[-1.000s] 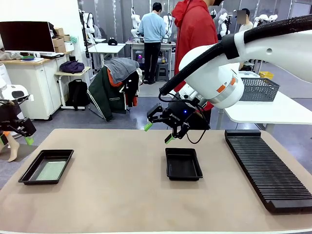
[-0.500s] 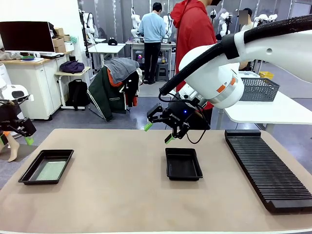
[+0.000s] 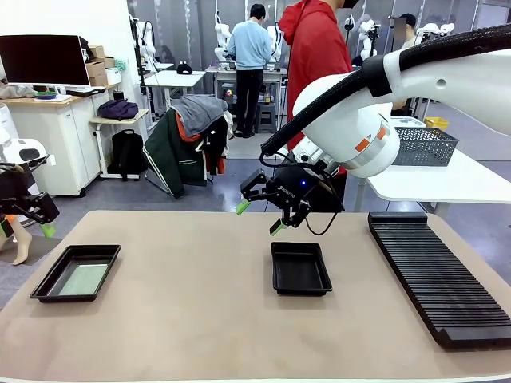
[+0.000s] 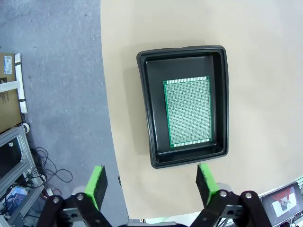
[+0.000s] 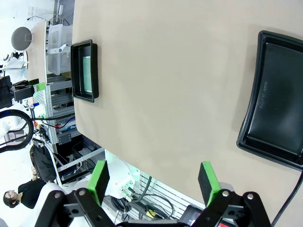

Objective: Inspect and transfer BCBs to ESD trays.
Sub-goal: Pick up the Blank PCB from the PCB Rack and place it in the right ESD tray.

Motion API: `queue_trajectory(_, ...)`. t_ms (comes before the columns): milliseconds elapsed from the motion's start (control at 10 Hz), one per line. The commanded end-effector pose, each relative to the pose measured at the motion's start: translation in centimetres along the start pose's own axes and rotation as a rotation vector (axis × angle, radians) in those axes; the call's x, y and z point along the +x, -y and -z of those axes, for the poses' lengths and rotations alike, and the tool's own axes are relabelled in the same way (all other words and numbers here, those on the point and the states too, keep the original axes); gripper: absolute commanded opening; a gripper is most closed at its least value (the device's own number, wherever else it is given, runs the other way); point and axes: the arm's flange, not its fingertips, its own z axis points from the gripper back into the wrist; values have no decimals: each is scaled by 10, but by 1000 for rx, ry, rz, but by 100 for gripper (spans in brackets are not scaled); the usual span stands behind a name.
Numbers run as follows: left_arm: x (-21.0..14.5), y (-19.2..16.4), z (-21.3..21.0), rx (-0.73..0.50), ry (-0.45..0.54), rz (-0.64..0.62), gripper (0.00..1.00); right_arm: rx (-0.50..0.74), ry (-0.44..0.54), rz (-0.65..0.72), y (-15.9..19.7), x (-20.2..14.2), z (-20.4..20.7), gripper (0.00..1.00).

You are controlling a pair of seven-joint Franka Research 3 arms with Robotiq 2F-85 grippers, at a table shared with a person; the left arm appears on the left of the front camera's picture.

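Ribbed black rack (image 3: 439, 279) right; mesh basket (image 3: 425, 146) beyond.

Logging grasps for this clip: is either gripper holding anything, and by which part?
Nothing is held: left gripper and right gripper both open, empty.

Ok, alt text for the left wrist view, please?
A black tray on the tan table holds one green board lying flat. The left gripper, open and empty, looks down at it from above.
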Motion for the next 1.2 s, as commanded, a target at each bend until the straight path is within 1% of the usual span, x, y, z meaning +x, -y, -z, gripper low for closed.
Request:
queue_trajectory(0,-2,-1,1,0,0,7,100,-10,-2,17,-2,2,2,100)
queue_trajectory(1100,-2,-1,1,0,0,7,100,-10,-2,17,-2,2,2,100)
